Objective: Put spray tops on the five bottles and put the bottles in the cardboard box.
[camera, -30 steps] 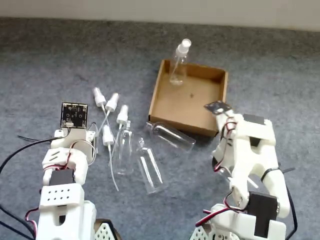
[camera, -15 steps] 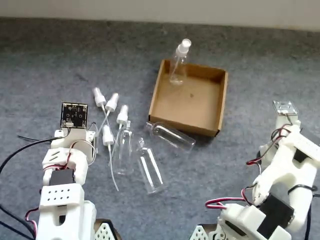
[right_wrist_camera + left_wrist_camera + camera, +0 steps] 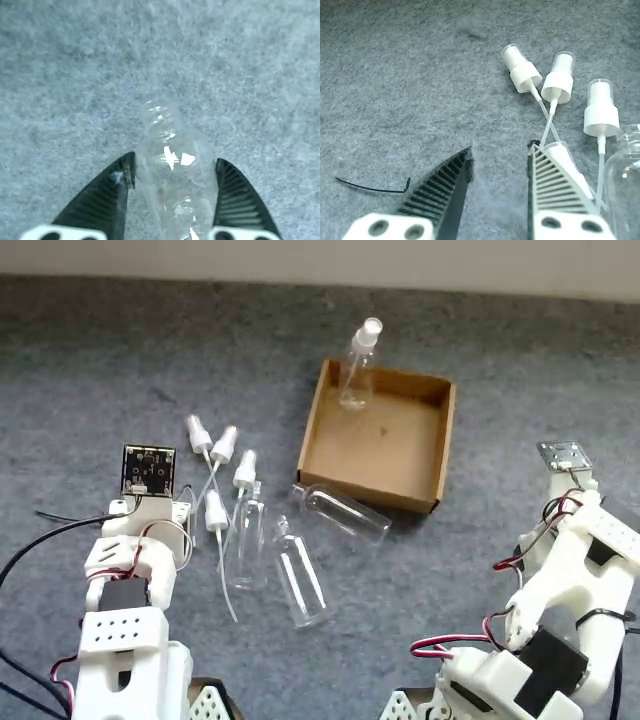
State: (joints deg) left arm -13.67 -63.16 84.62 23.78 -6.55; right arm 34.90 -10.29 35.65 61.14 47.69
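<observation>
Right of the cardboard box (image 3: 366, 491): right gripper (image 3: 175, 163) around a clear bottle (image 3: 169, 142), no top.
Left gripper (image 3: 500, 150) spread open beside loose spray tops (image 3: 556, 84); capped bottle (image 3: 357, 366) stands in the box, three bare bottles (image 3: 301, 580) lie near it.

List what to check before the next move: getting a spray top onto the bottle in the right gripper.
1. Right gripper is around the clear plastic bottle: ok, it sits between the fingers.
2. That bottle's neck is bare: ok, no top on it.
3. Left gripper is free to pick: ok, open, nothing between the fingers.
4. White spray tops are available: ok, four lie loose on the grey carpet, one beside a left finger.
5. Brown cardboard box has room: ok, one capped bottle stands in a far corner.
6. Grip is firm enough for capping: cannot tell.
</observation>
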